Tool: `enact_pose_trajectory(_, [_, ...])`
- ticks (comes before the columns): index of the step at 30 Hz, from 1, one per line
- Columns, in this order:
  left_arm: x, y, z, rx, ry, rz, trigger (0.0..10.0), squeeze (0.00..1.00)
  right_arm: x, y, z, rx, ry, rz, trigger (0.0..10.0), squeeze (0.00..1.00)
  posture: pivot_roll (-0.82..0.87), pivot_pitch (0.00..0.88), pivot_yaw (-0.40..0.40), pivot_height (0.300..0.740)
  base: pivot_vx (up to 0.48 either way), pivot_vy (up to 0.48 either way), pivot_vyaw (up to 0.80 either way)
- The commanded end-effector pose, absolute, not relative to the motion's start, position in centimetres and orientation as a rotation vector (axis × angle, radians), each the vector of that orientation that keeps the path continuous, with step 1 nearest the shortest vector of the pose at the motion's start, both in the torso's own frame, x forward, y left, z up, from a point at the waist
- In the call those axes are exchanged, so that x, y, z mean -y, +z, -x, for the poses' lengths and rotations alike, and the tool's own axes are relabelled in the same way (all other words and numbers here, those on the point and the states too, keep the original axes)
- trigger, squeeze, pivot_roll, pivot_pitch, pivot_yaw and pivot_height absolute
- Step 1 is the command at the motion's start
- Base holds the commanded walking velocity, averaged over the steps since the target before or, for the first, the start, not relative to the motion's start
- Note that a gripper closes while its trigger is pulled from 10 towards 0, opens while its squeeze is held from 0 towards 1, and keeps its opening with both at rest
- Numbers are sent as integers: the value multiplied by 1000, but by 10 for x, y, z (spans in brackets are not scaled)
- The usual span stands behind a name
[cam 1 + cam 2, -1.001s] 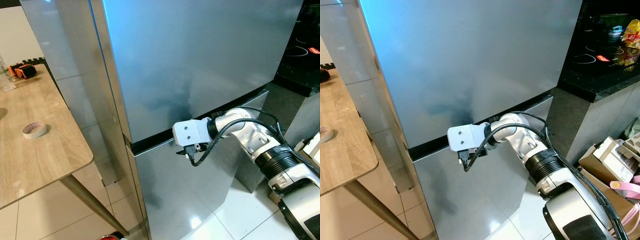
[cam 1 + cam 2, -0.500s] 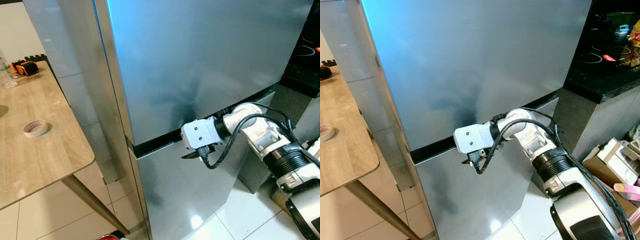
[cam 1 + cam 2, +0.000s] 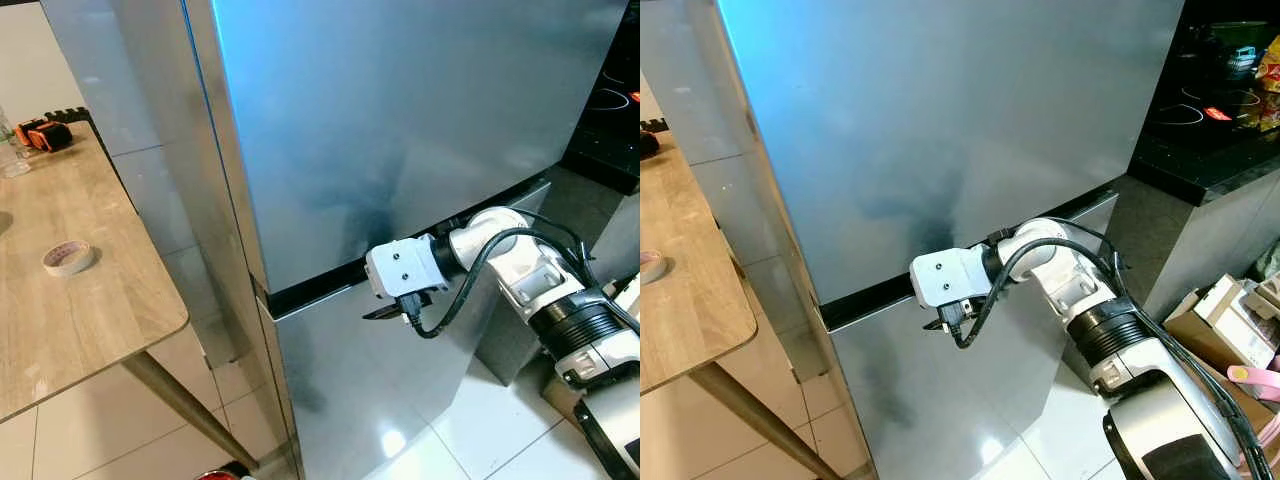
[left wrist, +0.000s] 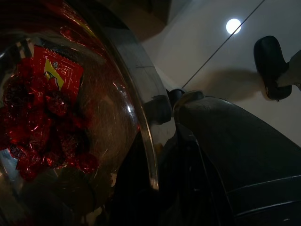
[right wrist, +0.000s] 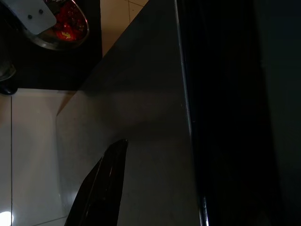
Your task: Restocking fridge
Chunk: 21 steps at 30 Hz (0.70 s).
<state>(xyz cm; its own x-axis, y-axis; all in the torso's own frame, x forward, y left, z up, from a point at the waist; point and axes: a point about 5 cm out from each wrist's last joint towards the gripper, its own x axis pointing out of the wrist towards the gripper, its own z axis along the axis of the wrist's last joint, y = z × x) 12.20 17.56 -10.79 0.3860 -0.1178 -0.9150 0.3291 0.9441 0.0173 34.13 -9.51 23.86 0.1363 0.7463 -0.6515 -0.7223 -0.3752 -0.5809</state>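
A tall stainless-steel fridge (image 3: pixel 400 110) stands before me with both doors closed. A black gap (image 3: pixel 310 290) separates the upper door from the lower door (image 3: pixel 360 400). My right gripper (image 3: pixel 385 312) is pressed at that gap, just under the upper door; the right wrist view looks along the lower door's face (image 5: pixel 141 117) beside the dark gap. Low at my left, my left gripper (image 4: pixel 164 141) is shut on the rim of a shiny metal bowl (image 4: pixel 94 117) filled with red wrapped sweets (image 4: pixel 42 103). The bowl (image 5: pixel 66 23) also appears in the right wrist view.
A wooden table (image 3: pixel 90 320) stands to the left, bearing a tape roll (image 3: pixel 68 258) and an orange-black tool (image 3: pixel 45 135). A black counter (image 3: pixel 1210 130) with a hob is to the right, with cardboard boxes (image 3: pixel 1220 310) on the white tile floor below.
The right gripper slid a little to the right along the gap between the doors, then stayed put. The doors have not moved.
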Motion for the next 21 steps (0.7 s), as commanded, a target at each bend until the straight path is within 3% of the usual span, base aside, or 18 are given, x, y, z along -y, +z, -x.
enact_pose_trajectory(1, [-184,-115,-95,-1252,-282,-219,10000,0,94,200,-329,-136,1696,1220,10000,0,-86,38,2,740,0,0,0])
enact_pose_trajectory(8, [-184,-115,-95,-1251,-281,-218,10000,0,94,183,-316,-198,1787,1203,10000,0,-88,38,0,740,0,0,0])
enact_pose_trajectory(21, [-185,-115,-94,-1252,-281,-220,10000,0,102,203,-313,-198,1840,1125,10000,0,-87,37,0,740,0,0,0])
